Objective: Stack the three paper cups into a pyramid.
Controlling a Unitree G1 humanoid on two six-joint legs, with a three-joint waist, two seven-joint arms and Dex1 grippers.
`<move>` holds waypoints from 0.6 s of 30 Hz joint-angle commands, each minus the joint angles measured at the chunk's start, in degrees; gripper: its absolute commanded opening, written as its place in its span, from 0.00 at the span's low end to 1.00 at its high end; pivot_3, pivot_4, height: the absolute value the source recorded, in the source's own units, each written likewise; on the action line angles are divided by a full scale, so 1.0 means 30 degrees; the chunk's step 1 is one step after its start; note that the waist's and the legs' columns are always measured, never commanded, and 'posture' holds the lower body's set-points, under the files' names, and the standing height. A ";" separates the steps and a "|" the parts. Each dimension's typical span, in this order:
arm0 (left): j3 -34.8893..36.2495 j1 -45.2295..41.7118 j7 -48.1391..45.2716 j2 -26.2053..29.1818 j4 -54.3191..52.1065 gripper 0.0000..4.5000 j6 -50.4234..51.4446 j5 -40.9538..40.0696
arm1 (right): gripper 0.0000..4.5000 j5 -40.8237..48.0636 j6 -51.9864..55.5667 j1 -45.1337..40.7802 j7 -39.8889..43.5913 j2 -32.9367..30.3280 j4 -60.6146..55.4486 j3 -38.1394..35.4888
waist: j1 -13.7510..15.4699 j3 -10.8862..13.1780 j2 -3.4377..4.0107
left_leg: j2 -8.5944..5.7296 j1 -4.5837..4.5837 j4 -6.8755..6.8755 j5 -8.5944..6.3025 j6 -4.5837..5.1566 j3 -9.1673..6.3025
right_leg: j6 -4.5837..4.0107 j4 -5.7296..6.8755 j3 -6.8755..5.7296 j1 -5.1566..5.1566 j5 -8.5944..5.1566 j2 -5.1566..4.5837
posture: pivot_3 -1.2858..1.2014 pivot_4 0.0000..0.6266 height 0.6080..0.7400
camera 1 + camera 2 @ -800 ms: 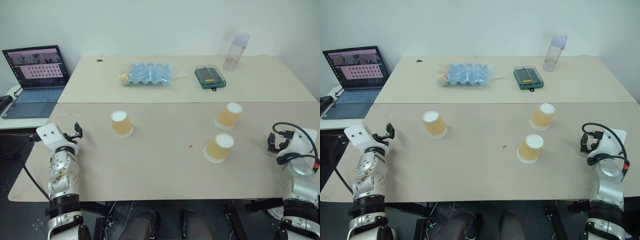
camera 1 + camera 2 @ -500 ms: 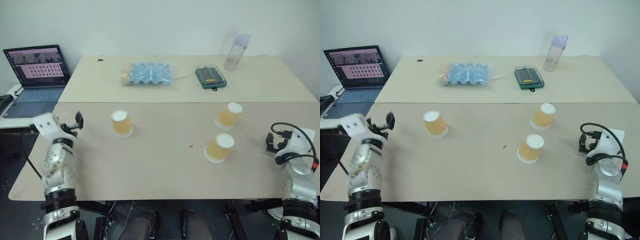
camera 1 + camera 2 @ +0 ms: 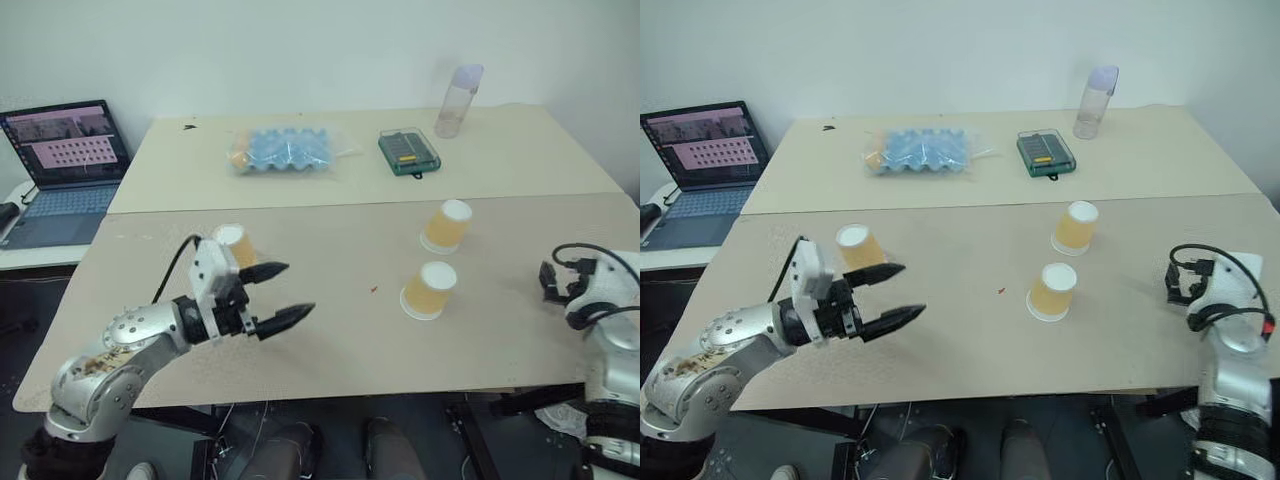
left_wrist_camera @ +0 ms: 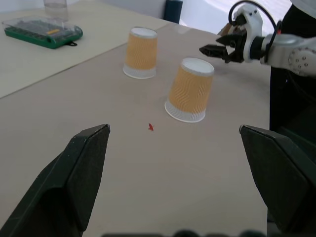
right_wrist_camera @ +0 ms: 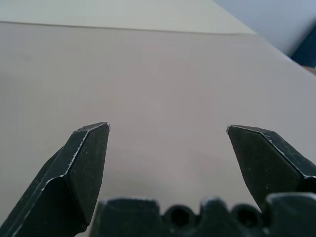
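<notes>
Cups all upside down, axes vertical, unstacked on the table (image 3: 330, 340).
Left gripper (image 3: 283, 295) spread wide, empty, just beside the near-left cup (image 3: 232, 244); right gripper (image 3: 548, 279) spread wide, empty; middle cup (image 3: 430, 290) and far cup (image 3: 446, 225) right of centre.

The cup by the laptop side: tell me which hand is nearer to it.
Left. The left hand hovers open right beside that cup, partly in front of it; the right hand sits across the table at its far edge.
</notes>
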 commanded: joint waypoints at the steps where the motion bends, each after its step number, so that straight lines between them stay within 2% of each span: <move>1: 0.0046 -0.0354 -0.0480 -0.0111 0.0047 1.00 -0.0512 0.0247 | 0.99 0.3456 0.2432 0.2618 0.5702 -0.2464 -0.4113 -0.1728 | 0.0108 0.0001 0.0009 | 0.0014 -0.0004 0.0000 -0.0006 0.0008 0.0001 | 0.0005 -0.0018 0.0000 0.0004 -0.0004 0.0016 | 0.52 0.24 1.00; 5: -0.0172 -0.0455 -0.0907 -0.0139 0.0081 1.00 -0.0648 0.0591 | 0.99 0.6320 0.4499 0.6717 1.0978 -0.4134 -0.7392 -0.2961 | 0.0156 0.0001 -0.0012 | 0.0067 -0.0021 0.0001 -0.0074 0.0023 0.0005 | 0.0016 -0.0073 0.0000 0.0000 -0.0017 0.0037 | 0.52 0.24 1.00; 8: -0.0259 -0.0430 -0.1258 -0.0003 0.0002 1.00 -0.0740 0.0915 | 0.99 0.7371 0.5151 0.7842 1.2534 -0.4471 -0.9021 -0.3000 | 0.0059 0.0005 -0.0017 | 0.0073 -0.0035 0.0001 -0.0105 0.0029 0.0039 | 0.0014 -0.0094 0.0012 -0.0021 -0.0016 0.0018 | 0.52 0.24 1.00; 13: -0.0006 -0.0253 -0.1479 0.0374 -0.0228 1.00 -0.0459 0.1140 | 0.99 0.7200 0.5709 0.5577 1.1217 -0.3738 -1.0551 -0.0282 | -0.0163 0.0043 -0.0081 | 0.0105 -0.0009 0.0001 -0.0114 0.0040 0.0201 | 0.0023 -0.0088 0.0046 -0.0021 0.0027 -0.0070 | 0.52 0.24 1.00; 16: 0.0081 -0.0182 -0.1478 0.0484 -0.0347 1.00 -0.0476 0.1265 | 0.99 0.6801 0.5754 0.4668 1.0630 -0.3220 -1.0650 0.0919 | 0.0071 0.0075 -0.0137 | 0.0132 0.0007 0.0001 -0.0118 0.0045 0.0235 | -0.0040 -0.0094 0.0023 0.0007 -0.0003 -0.0164 | 0.52 0.24 1.00; 18: 0.0179 -0.0204 -0.1339 0.0455 -0.0380 1.00 -0.0444 0.1322 | 0.99 0.6558 0.5738 0.4391 1.0458 -0.3010 -1.0888 0.1647 | 0.0203 0.0076 -0.0140 | 0.0129 -0.0027 0.0002 -0.0118 0.0048 0.0238 | 0.0032 -0.0101 -0.0001 -0.0035 0.0038 -0.0163 | 0.52 0.24 1.00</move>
